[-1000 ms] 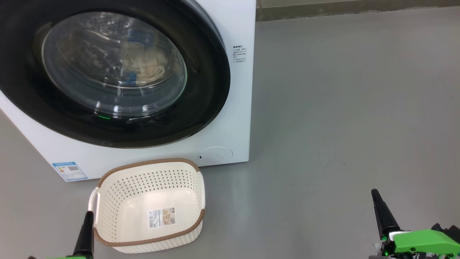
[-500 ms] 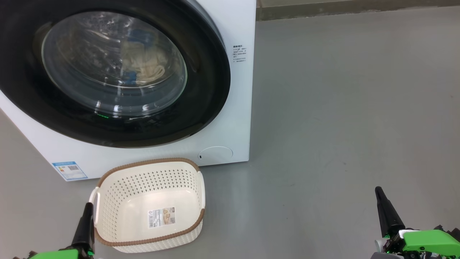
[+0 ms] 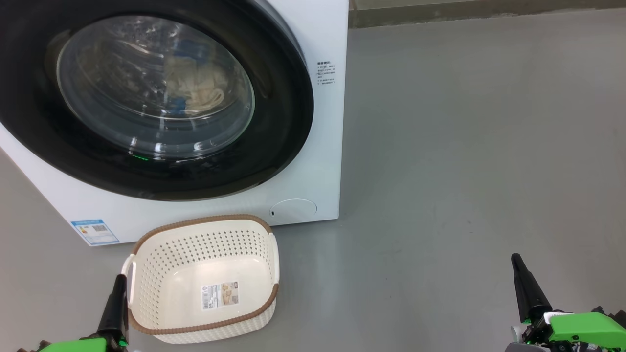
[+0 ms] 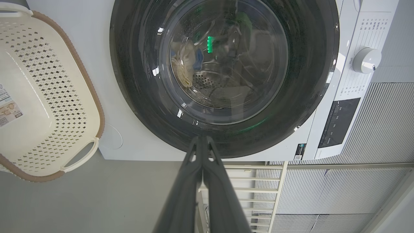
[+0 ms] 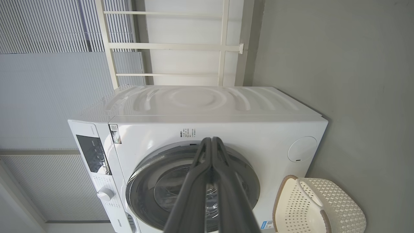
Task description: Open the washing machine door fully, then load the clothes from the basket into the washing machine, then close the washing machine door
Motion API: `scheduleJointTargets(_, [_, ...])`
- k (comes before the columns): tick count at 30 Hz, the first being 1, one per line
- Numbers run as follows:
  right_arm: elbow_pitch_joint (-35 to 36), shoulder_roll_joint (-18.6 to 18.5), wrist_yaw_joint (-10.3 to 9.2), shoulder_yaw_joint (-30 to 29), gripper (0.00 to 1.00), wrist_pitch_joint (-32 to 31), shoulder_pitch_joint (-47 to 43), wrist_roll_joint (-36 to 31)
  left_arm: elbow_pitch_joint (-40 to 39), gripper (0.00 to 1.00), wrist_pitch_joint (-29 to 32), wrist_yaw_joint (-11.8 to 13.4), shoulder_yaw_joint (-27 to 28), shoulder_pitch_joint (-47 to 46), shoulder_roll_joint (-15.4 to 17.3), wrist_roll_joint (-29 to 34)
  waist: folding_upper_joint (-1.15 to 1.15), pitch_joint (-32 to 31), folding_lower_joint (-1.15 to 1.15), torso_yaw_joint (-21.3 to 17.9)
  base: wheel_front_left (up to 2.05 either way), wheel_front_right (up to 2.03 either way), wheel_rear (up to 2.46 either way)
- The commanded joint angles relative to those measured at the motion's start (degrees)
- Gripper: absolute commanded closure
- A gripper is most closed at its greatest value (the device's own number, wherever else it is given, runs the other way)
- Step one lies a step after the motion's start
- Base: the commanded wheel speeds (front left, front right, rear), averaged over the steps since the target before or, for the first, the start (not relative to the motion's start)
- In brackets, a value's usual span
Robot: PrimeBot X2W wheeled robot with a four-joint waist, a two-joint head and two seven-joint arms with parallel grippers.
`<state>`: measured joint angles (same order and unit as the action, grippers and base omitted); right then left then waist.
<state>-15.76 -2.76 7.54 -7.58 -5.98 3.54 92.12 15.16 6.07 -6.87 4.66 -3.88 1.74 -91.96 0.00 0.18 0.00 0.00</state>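
Over the last second little changes. The left gripper [image 3: 119,293] edges slightly further into the head view, the right gripper [image 3: 516,261] drifts a touch outward, and both then hold still. Each has its fingers pressed together on nothing. The washing machine door [image 3: 274,127] sits flush against the washing machine [image 3: 325,161], and the clothes [image 3: 195,90] lie behind its glass in the drum. The basket [image 3: 205,239] stands empty on the floor [image 3: 464,146], just in front of the machine's lower edge and near the round flap [image 3: 292,211]. I judge the loading and closing done, with the arms settling at rest. The left gripper's tip is just beside the basket's brown rim and white handle, so any swing inward risks nudging it. The right gripper has open grey floor all around it, well apart from the machine's corner.
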Motion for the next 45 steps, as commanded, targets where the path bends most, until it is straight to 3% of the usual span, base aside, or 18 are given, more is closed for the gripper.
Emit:
scheduleJointTargets(1, [1.7, -0.3, -0.05, 1.2, 1.00, -0.4, 2.6, 0.2, -1.1, 1.00, 0.4, -0.6, 1.9, -2.3, 1.1, -0.2, 0.00, 0.0, 0.00, 0.0, 0.00, 0.00, 0.00])
scheduleJointTargets(45, [1.7, -0.2, -0.05, 1.1, 1.00, -0.5, 2.6, 0.1, -1.1, 1.00, 0.4, -0.6, 1.9, -2.3, 1.1, -0.2, 0.00, 0.0, 0.00, 0.0, 0.00, 0.00, 0.00])
